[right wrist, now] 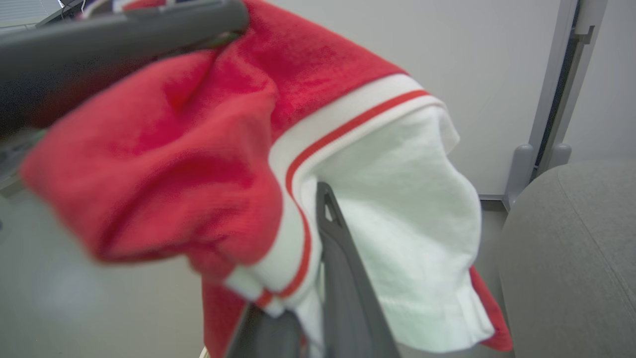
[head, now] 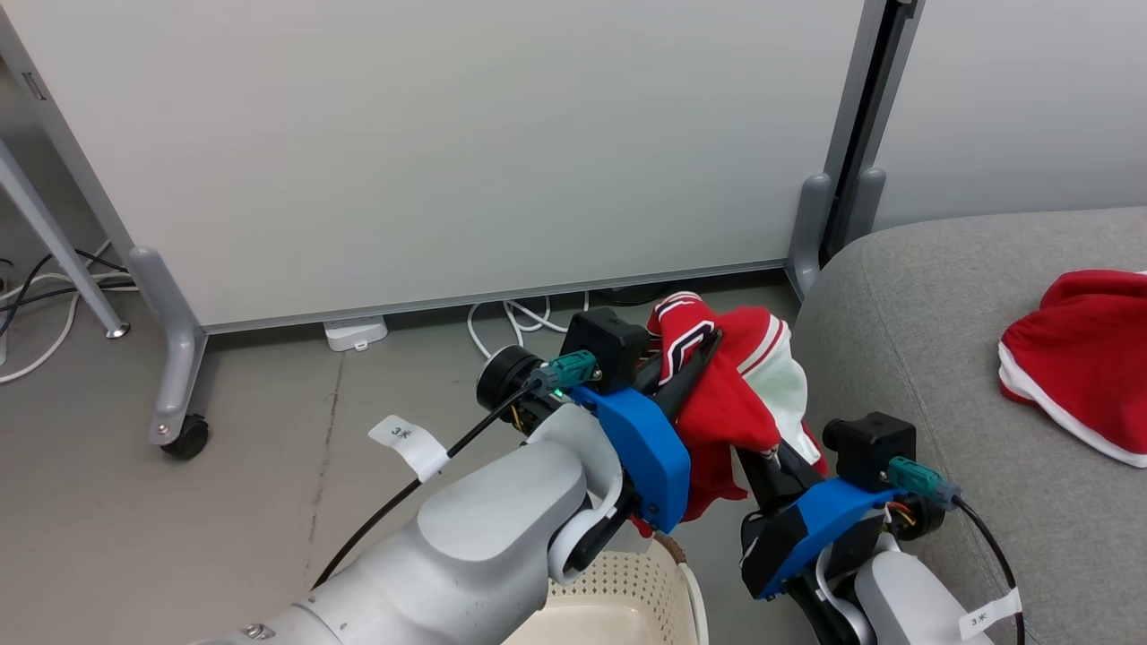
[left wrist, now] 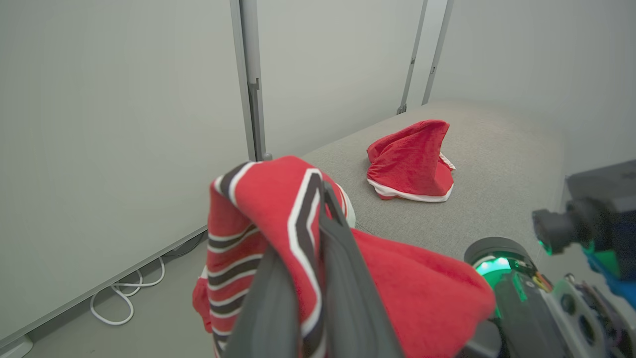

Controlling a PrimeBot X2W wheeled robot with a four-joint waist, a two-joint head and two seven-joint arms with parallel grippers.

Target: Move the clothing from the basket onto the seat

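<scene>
Above the basket (head: 627, 587), at the lower centre of the head view, I hold the garment (head: 721, 403) in both sets of jaws. My left jaws are closed on the striped red end at the top of the bundle. My right jaws are pinched together on the white-and-red trim lower down and to the right. The garment hangs clear of the basket, over the floor (head: 269, 448) and just left of the seat (head: 932, 340), whose grey cushion takes up the right of the frame. The second garment (head: 1084, 363) already lies there, at the right edge. The step, as I judge it, is the hand-over: my left jaws let go and my right jaws keep the garment. To do it well I should hold both arms still while my left jaws open, so the cloth between them neither stretches nor sags. I should then lift my right arm enough that the hanging hem clears the cushion's rounded edge, and bring the bundle well onto the seat, not to its lip, where it could slide off. Bare fabric beside the second garment is the better target. I should part my right jaws only when the cloth's weight rests on the cushion, then draw straight back so no fold snags. As for writing, the garment shows only black-and-white stripes up by my left jaws. White tags (head: 405, 436) on my wrist cables (head: 484, 425) each carry a "3" and a small mark too fine to make out.
</scene>
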